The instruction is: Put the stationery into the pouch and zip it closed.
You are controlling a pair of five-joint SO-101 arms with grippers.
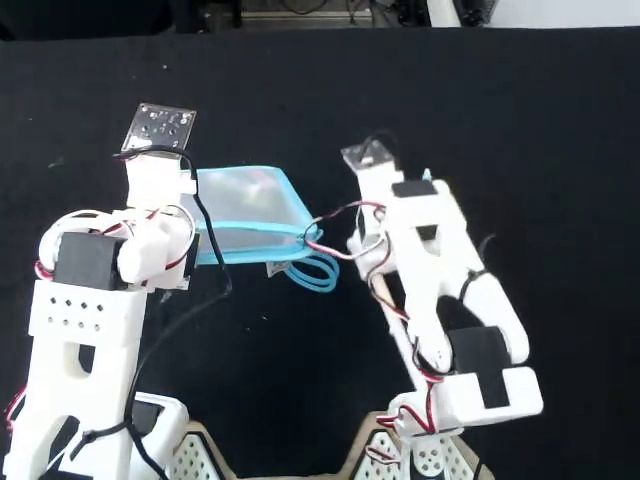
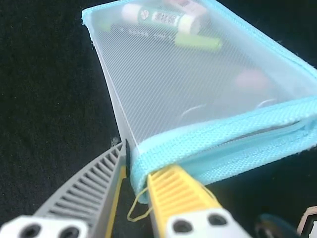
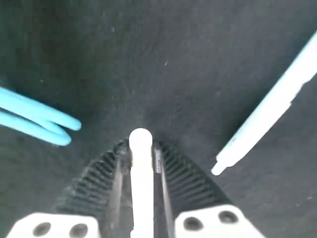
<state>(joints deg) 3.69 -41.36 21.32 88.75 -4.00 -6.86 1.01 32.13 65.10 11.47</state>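
Right claw [image 3: 141, 148] pinched on a white pen [image 3: 142, 198]; left claw [image 2: 132, 166] clamped on the pouch [image 2: 188, 94] corner at the zipper end. Looks like the insert step: feed the pen in tip-first along the zipper gap while the left claw tensions the mouth. The blue loop [image 3: 34, 121] sits just beside the right claw. A second pen [image 3: 267, 114] lies near on the surface [image 3: 173, 59], opposite side.

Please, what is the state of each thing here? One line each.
pouch: held up by the left gripper, mouth seems partly unzipped, stationery inside.
left gripper: shut on the pouch's corner.
right gripper: shut on the white stick.
loose pen: lying on the table, outside the pouch.
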